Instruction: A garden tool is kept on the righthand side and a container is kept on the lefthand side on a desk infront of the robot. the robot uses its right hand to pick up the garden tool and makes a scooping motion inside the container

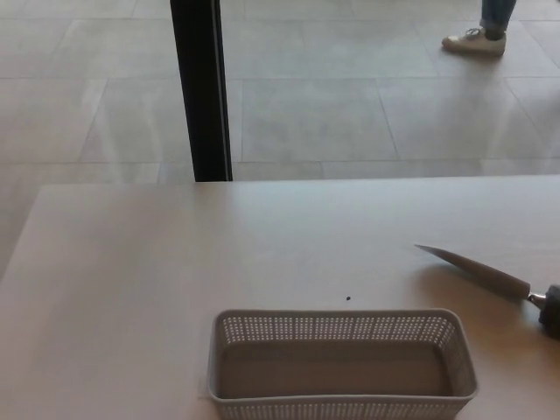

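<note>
Since neither robot hand shows anywhere in the head view, can't tell whether fingers are spread, pressed together or pinching anything. Nearest the right edge: 1 garden tool (490, 276), lying flat on the desk (131, 280), narrow pale blade w/ tip pointing left and slightly away, dark handle cut off by the picture's right edge. Well apart from it, front centre: 1 container (341, 328), a grey oblong basket w/ perforated walls, upright, nothing inside, near edge cropped. Between them, just behind the basket's far rim: 1 tiny dark speck (348, 298). Beyond the desk: 1 black post (201, 87) on tiled floor (350, 114); top right, 1 person's white shoe (473, 41) w/ jeans cuff. No brands, labels or readable writing on any item.
</note>
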